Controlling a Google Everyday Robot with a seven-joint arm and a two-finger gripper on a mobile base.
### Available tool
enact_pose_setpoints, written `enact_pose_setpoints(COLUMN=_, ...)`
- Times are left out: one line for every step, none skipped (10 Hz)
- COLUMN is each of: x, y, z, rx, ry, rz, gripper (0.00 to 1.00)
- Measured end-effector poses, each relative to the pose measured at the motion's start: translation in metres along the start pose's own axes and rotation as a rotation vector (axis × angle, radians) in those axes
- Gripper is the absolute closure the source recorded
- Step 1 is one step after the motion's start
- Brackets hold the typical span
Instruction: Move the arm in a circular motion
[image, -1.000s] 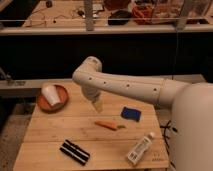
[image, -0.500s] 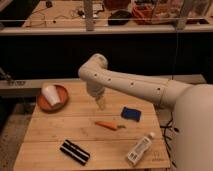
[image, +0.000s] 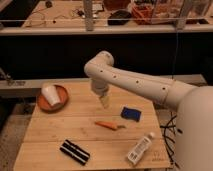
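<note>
light: warm, dim — dark band behind | focus: soft overall | end effector (image: 105, 102): blurred over table (image: 50, 130)

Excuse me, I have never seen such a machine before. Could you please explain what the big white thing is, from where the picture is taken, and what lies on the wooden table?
The big white thing is the arm of a mobile robot. It reaches from the right across a wooden table. Its beige tip, pointing down, is the gripper, a two-finger hand; it hangs above the middle of the table and holds nothing that can be seen. There is only one camera; it looks down from beside the robot's body, but where it is mounted is not known.

On the table lie a reddish bowl with a white cup tipped in it at the left, a blue sponge, an orange carrot, a black oblong object and a white bottle lying on its side.
</note>
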Motion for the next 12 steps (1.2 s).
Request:
enact_pose_setpoints(x=0.011, y=0.005, z=-0.002, rx=-0.003, ry=-0.006, rz=0.02, gripper=0.2)
enact_pose_setpoints(x=0.018, y=0.01, z=-0.003, rx=-0.009, ry=-0.01, rz=0.035, gripper=0.2)
enact_pose_setpoints(x=0.02, y=0.011, z=-0.004, rx=-0.006, ry=-0.015, rz=0.045, gripper=0.2)
enact_pose_setpoints(x=0.021, y=0.013, z=-0.005, rx=-0.005, ry=-0.025, rz=0.067, gripper=0.2)
enact_pose_setpoints(x=0.027, y=0.016, z=-0.006, rx=-0.002, ry=-0.023, rz=0.079, gripper=0.2)
enact_pose_setpoints(x=0.053, y=0.031, z=-0.008, rx=-0.004, ry=-0.024, rz=0.12, gripper=0.2)
enact_pose_setpoints(x=0.069, y=0.042, z=-0.009, rx=-0.007, ry=-0.029, rz=0.147, gripper=0.2)
enact_pose_setpoints(x=0.082, y=0.05, z=-0.01, rx=-0.008, ry=-0.034, rz=0.177, gripper=0.2)
enact_pose_setpoints(x=0.088, y=0.055, z=-0.011, rx=-0.008, ry=-0.036, rz=0.195, gripper=0.2)
enact_pose_setpoints(x=0.091, y=0.06, z=-0.01, rx=-0.006, ry=-0.035, rz=0.207, gripper=0.2)
enact_pose_setpoints(x=0.099, y=0.068, z=-0.01, rx=-0.009, ry=-0.034, rz=0.216, gripper=0.2)
enact_pose_setpoints(x=0.108, y=0.079, z=-0.011, rx=-0.011, ry=-0.033, rz=0.223, gripper=0.2)
